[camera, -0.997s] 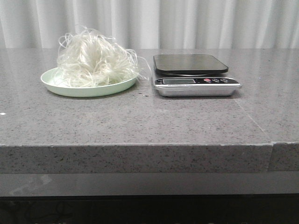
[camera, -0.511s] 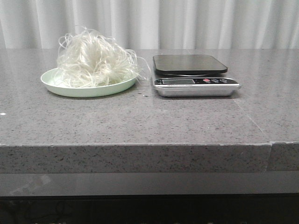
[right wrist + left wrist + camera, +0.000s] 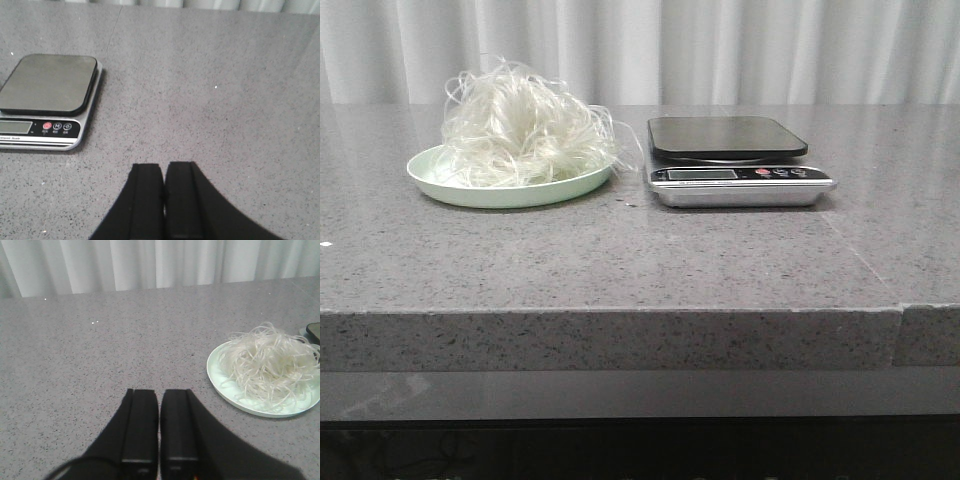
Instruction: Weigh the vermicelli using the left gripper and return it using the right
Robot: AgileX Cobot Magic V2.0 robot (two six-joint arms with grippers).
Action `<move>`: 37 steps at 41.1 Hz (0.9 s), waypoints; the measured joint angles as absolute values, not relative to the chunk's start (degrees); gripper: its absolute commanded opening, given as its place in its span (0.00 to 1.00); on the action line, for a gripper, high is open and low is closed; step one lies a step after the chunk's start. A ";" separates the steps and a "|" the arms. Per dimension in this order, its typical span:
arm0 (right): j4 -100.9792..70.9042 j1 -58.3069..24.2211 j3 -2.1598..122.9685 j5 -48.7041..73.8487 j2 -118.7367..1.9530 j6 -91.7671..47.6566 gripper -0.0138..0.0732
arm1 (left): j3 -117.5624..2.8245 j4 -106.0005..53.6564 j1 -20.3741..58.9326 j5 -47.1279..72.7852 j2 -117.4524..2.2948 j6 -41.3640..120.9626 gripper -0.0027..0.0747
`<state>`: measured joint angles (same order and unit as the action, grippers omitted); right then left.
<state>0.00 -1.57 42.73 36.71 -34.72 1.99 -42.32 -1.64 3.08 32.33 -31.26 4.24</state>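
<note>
The vermicelli [image 3: 525,127] is a fluffy whitish tangle piled on a pale green plate [image 3: 450,186] at the table's left. It also shows in the left wrist view [image 3: 272,365], on the plate [image 3: 216,374]. A kitchen scale [image 3: 730,158] with a black top stands to the plate's right; its top is bare. It shows in the right wrist view too [image 3: 47,97]. My left gripper [image 3: 159,392] is shut and empty, over bare table, apart from the plate. My right gripper [image 3: 164,166] is shut and empty, apart from the scale. Neither gripper shows in the front view.
The table [image 3: 620,260] is grey speckled stone with a seam [image 3: 865,262] near its right front. White curtains [image 3: 720,50] hang behind it.
</note>
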 measured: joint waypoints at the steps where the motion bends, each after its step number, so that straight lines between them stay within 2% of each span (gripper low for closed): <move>1: 0.00 -1.57 42.73 36.71 -35.10 1.99 0.34 | -42.32 -1.64 3.08 32.32 -31.53 4.24 0.22; 7: 0.00 -1.57 42.73 36.86 -37.50 1.99 0.35 | -42.32 -1.64 3.08 31.71 -32.50 4.24 0.22; 9: 0.00 -1.57 42.73 36.86 -38.31 1.99 0.38 | -42.32 -1.64 3.08 31.61 -32.94 4.24 0.23; 11: 0.00 -1.57 42.73 36.89 -39.03 1.99 0.47 | -42.32 -1.64 3.08 31.50 -33.26 4.24 0.26; 12: 0.00 -1.57 42.73 36.89 -39.48 1.99 0.49 | -42.32 -1.64 3.08 31.50 -33.38 4.24 0.29; 14: 0.00 -1.57 42.73 36.89 -40.24 1.99 0.62 | -42.32 -1.64 3.08 31.50 -33.94 4.24 0.36; 16: 0.00 -1.57 42.73 36.89 -40.89 1.99 0.70 | -42.32 -1.64 3.08 31.50 -34.26 4.24 0.47; 17: 0.00 -1.57 42.73 36.89 -41.21 1.99 0.74 | -42.32 -1.64 3.08 31.50 -34.41 4.24 0.55; 22: 0.00 -1.57 42.73 36.89 -42.03 1.66 0.79 | -42.32 -1.64 3.08 31.39 -35.41 4.24 0.74; 30: 0.00 -1.57 42.73 36.62 -42.07 1.56 0.79 | -42.22 -3.19 3.72 30.34 -39.22 4.24 0.74; 37: 0.00 -1.57 42.73 36.34 -42.07 1.54 0.79 | -43.27 -4.11 9.38 27.98 -46.23 7.23 0.74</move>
<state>0.00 -1.57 42.73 36.34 -42.07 1.54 -43.27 -4.11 9.38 27.98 -46.23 7.23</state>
